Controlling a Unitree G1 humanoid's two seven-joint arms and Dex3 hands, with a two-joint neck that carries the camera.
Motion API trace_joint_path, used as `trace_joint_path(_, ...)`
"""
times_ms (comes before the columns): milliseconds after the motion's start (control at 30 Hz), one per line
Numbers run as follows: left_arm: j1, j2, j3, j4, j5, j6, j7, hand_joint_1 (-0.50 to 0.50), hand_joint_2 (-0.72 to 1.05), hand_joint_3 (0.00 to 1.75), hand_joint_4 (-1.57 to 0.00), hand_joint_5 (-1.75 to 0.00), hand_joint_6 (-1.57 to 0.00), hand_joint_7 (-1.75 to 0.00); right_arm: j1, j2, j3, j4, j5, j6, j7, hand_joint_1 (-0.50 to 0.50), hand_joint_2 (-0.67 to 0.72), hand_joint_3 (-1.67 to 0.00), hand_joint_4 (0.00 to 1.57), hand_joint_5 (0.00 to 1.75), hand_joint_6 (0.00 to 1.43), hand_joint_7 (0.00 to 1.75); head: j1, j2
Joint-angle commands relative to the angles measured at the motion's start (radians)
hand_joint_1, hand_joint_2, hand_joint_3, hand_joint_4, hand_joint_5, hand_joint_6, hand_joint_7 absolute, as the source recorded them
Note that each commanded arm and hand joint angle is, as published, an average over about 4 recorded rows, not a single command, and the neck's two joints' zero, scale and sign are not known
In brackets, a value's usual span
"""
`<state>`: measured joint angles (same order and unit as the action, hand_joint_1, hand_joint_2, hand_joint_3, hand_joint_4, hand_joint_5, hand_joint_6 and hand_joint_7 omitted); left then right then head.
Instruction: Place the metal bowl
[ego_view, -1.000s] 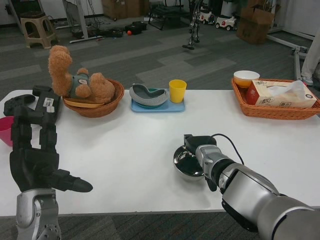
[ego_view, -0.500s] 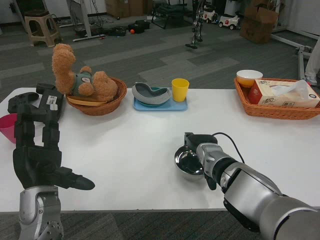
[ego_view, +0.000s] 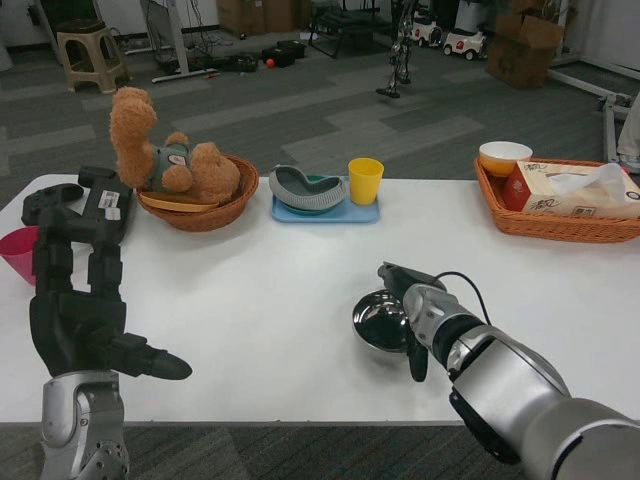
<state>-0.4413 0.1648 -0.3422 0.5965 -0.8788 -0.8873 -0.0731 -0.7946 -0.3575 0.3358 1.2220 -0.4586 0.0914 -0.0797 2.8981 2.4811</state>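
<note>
The metal bowl (ego_view: 380, 322) sits upright on the white worktop (ego_view: 270, 290), toward the front edge and a little right of centre, well apart from everything else on it. The right hand (ego_view: 405, 300) is at the bowl's right rim, its black fingers (ego_view: 392, 274) reaching over the far edge and another finger (ego_view: 417, 362) hanging down beside the near edge; the hand touches the rim, but from this angle I cannot tell whether the fingers are clamped on it or merely resting against it. The left hand (ego_view: 75, 305) is raised at the front left corner of the worktop, palm toward the middle, its fingers apart and upright with the thumb stuck out sideways, holding nothing. Along the back of the worktop, a round wicker basket (ego_view: 205, 208) holds a brown teddy bear (ego_view: 165, 162); just to its right a light blue tray (ego_view: 328, 209) carries a grey bowl (ego_view: 302, 188) and a yellow cup (ego_view: 365, 181) side by side. At the far right a rectangular wicker basket (ego_view: 560, 226) holds a tissue box (ego_view: 570, 195) and a white and orange bowl (ego_view: 503, 157). A pink cup (ego_view: 18, 253) stands at the left edge, partly behind the left hand, with a black device (ego_view: 105, 203) lying behind it
</note>
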Motion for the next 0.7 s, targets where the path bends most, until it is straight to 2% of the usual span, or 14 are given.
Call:
trace_joint_path(33,0.001,0.007,0.006,0.011,-0.002,-0.009,-0.001,-0.50,-0.72,0.00,-0.04,0.00,0.00,0.00,0.021,-0.007,-0.075,0.011,0.017,-0.022,0.014,-0.46,0.72,0.00,0.06,1.26,0.00,0.21,0.000,-0.001)
trace_joint_path(167,0.003,0.007,0.005,0.011,-0.002,-0.009,-0.001,-0.50,-0.72,0.00,-0.02,0.00,0.00,0.00,0.028,-0.014,-0.129,0.007,0.057,-0.048,0.039,-0.46,0.72,0.00,0.04,1.31,0.00,0.21,-0.001,-0.003)
trace_joint_path(367,0.002,0.007,0.005,0.011,-0.002,-0.009,-0.001,-0.50,-0.72,0.00,-0.04,0.00,0.00,0.00,0.038,-0.021,-0.163,-0.001,0.126,-0.078,0.065,-0.48,0.72,0.00,0.00,1.16,0.00,0.14,-0.002,-0.003)
trace_joint_path(533,0.003,0.007,0.005,0.011,-0.002,-0.009,-0.001,-0.50,-0.72,0.00,-0.04,0.00,0.00,0.00,0.059,-0.024,-0.195,-0.061,0.139,-0.086,0.084,-0.48,0.72,0.00,0.00,1.07,0.00,0.14,0.000,-0.003)
trace_joint_path(700,0.002,0.007,0.005,0.011,-0.002,-0.009,-0.001,-0.50,-0.72,0.00,-0.04,0.00,0.00,0.00,0.092,-0.027,-0.241,-0.156,0.140,-0.087,0.100,-0.50,0.72,0.00,0.00,1.04,0.00,0.14,-0.002,-0.002)
